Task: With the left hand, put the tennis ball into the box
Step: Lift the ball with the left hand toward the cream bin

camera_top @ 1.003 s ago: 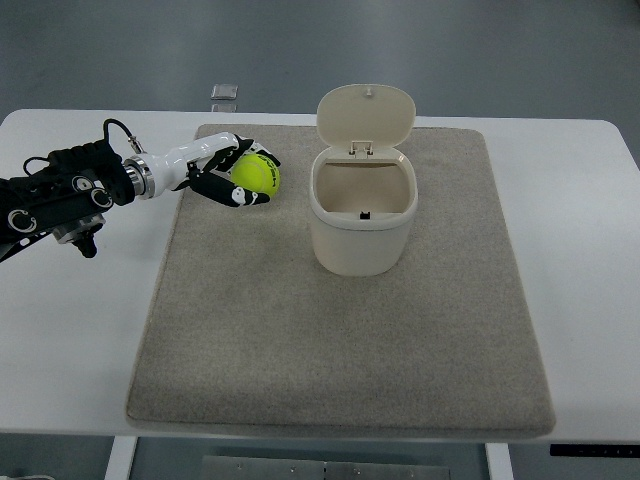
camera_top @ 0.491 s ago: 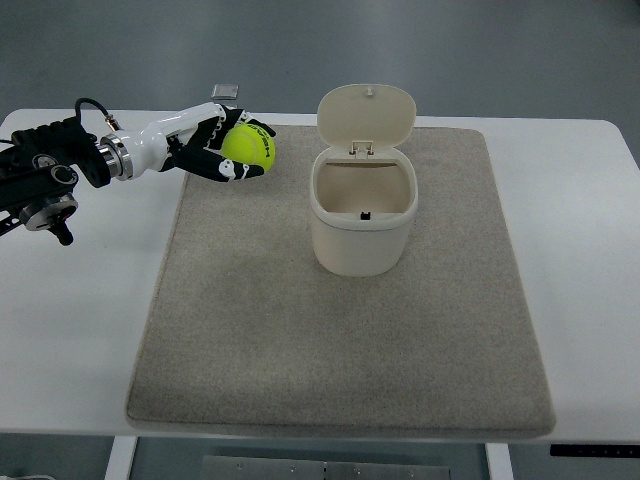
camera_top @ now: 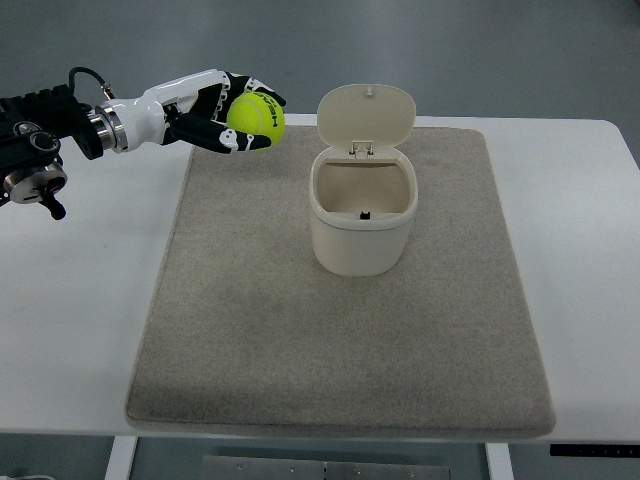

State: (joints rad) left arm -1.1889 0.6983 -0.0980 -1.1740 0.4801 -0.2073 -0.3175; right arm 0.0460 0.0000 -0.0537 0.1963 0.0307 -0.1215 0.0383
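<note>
White table (camera_top: pixel 80 330), beige mat (camera_top: pixel 340 340), grey floor (camera_top: pixel 480 50); left robot hand (camera_top: pixel 215 112) holding tennis ball (camera_top: pixel 256 116).

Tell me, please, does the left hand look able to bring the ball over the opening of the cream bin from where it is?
Probably yes. The left hand holds the tennis ball left of the bin; the lid stands tipped back behind the opening, and nothing lies between.

A white bench (camera_top: pixel 80 300) with rounded corners stood on a smooth grey floor (camera_top: pixel 450 50) under even light, most of its top covered by a beige mat (camera_top: pixel 340 340), with dark grey showing below its near edge.
</note>
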